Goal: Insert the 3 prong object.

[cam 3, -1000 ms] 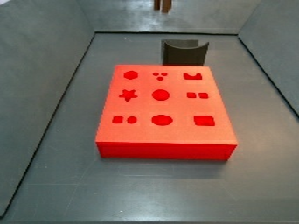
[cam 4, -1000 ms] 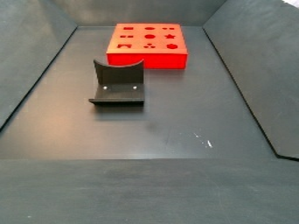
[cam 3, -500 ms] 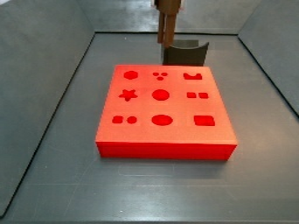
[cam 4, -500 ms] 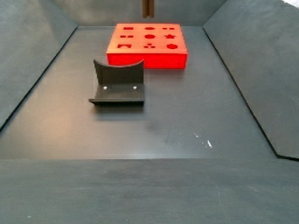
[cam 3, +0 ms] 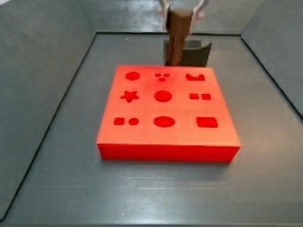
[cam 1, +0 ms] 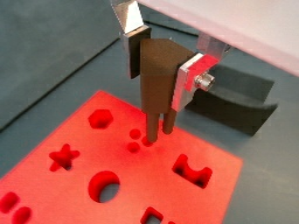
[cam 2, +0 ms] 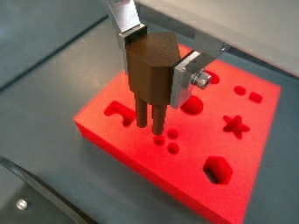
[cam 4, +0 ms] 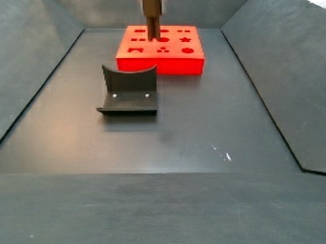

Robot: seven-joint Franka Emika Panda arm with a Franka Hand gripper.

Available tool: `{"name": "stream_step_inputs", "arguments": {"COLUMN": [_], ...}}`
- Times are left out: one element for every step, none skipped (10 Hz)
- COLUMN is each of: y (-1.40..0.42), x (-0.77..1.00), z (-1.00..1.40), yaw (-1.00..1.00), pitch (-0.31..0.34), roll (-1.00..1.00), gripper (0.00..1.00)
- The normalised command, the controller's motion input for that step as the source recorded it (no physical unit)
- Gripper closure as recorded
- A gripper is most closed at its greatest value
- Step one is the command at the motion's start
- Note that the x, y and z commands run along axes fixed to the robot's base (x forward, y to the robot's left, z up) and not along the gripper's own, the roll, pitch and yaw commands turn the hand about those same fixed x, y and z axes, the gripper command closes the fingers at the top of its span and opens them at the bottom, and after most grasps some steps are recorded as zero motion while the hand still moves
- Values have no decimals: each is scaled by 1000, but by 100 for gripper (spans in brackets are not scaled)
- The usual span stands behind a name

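Observation:
My gripper [cam 1: 163, 68] is shut on the 3 prong object [cam 1: 156, 83], a slim dark brown block with thin prongs pointing down. It hangs upright just above the red block [cam 1: 82, 179], the prong tips over the cluster of three small round holes [cam 1: 135, 140]. Both wrist views show this; in a wrist view the gripper [cam 2: 159, 63] holds the object [cam 2: 149, 77] with the prongs near the holes [cam 2: 170, 140]. In a side view the object [cam 3: 176, 43] hangs over the far edge of the red block [cam 3: 166, 133]. It also shows in a side view [cam 4: 152, 19].
The red block [cam 4: 160, 63] has several shaped holes in its top. The dark fixture [cam 3: 200, 51] stands just behind the block and also shows in a side view [cam 4: 129, 91]. Grey walls enclose the floor on the sides.
The gripper has come down into view with the 3 prong object, from above the frame to just over the red block's far part.

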Motion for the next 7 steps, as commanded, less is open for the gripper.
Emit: {"name": "stream_step_inputs", "arguments": {"y": [0, 0, -9, -83, -151, -246, -163], "x": [-151, -103, -297, -200, 0, 0, 200], "z": [-69, 0, 0, 0, 0, -143, -206], "yaw": [411, 351, 251, 114, 0, -57, -117], "pitch": [-410, -356, -294, -180, -51, 0, 83], "roll": [0, 41, 27, 53, 123, 234, 144], "gripper": [100, 100, 100, 100, 100, 100, 100]}}
